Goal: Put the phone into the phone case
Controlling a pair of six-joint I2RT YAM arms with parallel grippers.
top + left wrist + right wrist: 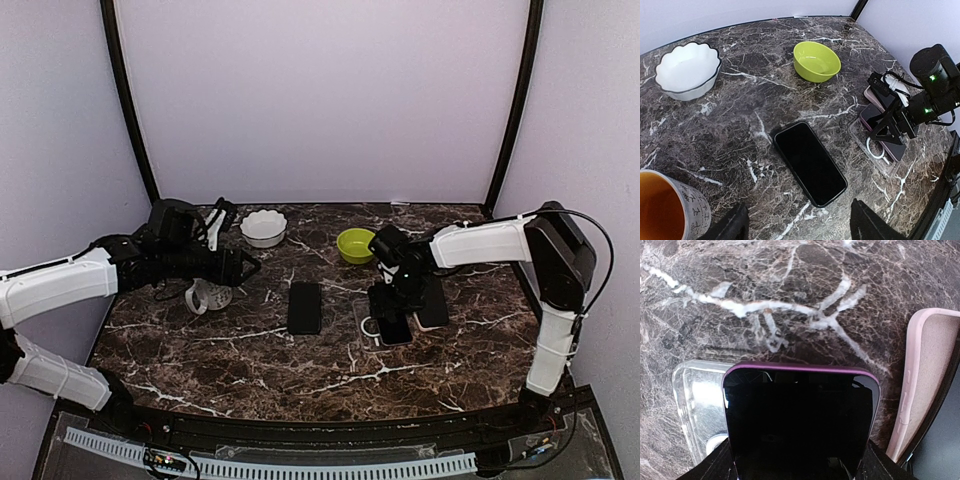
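The phone (800, 415), purple-edged with a dark screen, sits between the fingers of my right gripper (799, 460), which is shut on its two long sides. It lies over the right part of the clear phone case (692, 390), whose left edge sticks out from under it. From above, the right gripper (392, 303) stands over the phone (395, 327) and the clear case (367, 325), right of centre. The left wrist view shows the same phone (875, 120) and case (875, 152). My left gripper (802, 227) is open and empty, back at the left (238, 266).
A black phone (305, 307) lies flat mid-table, just ahead of the left fingers (810, 162). A pink case (927, 380) lies right of the held phone. A white bowl (263, 228), a green bowl (355, 245) and a white mug (210, 293) stand toward the back and left.
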